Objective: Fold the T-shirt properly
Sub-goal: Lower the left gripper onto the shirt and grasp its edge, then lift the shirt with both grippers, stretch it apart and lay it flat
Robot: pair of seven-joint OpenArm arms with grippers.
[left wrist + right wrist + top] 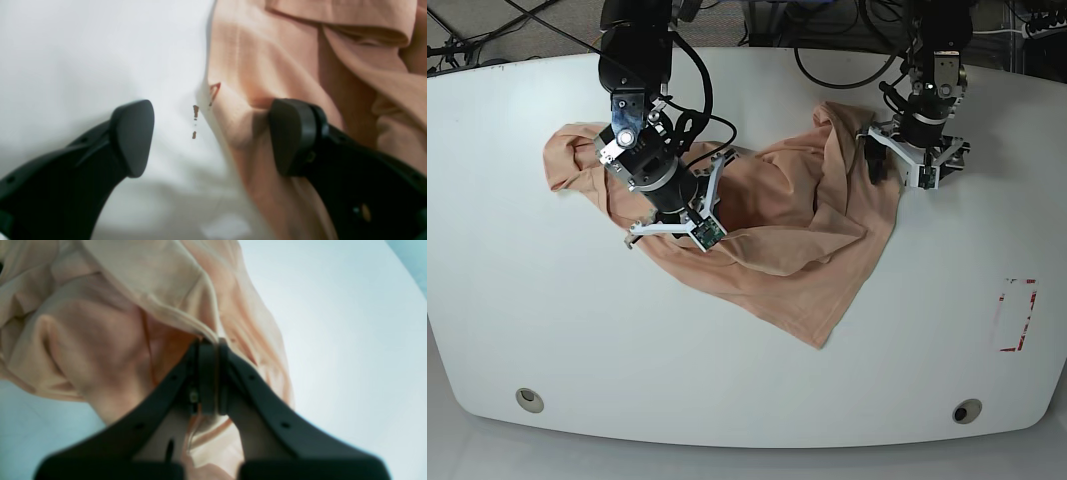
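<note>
The T-shirt [777, 240] lies crumpled mid-counter [527, 320] — soft, light, limp cloth that will sag and bunch, so hems or shoulder seams look the best holds. The right pincer [208, 343] is clenched on a fold; the left pincer [213, 136] gapes at its edge, empty.

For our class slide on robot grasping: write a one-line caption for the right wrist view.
Right gripper shut on a fold of the peach T-shirt above the white table.

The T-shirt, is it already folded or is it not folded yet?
Not folded yet. The T-shirt lies crumpled in loose ridges on the table, and the right gripper is shut on its fabric.
</note>
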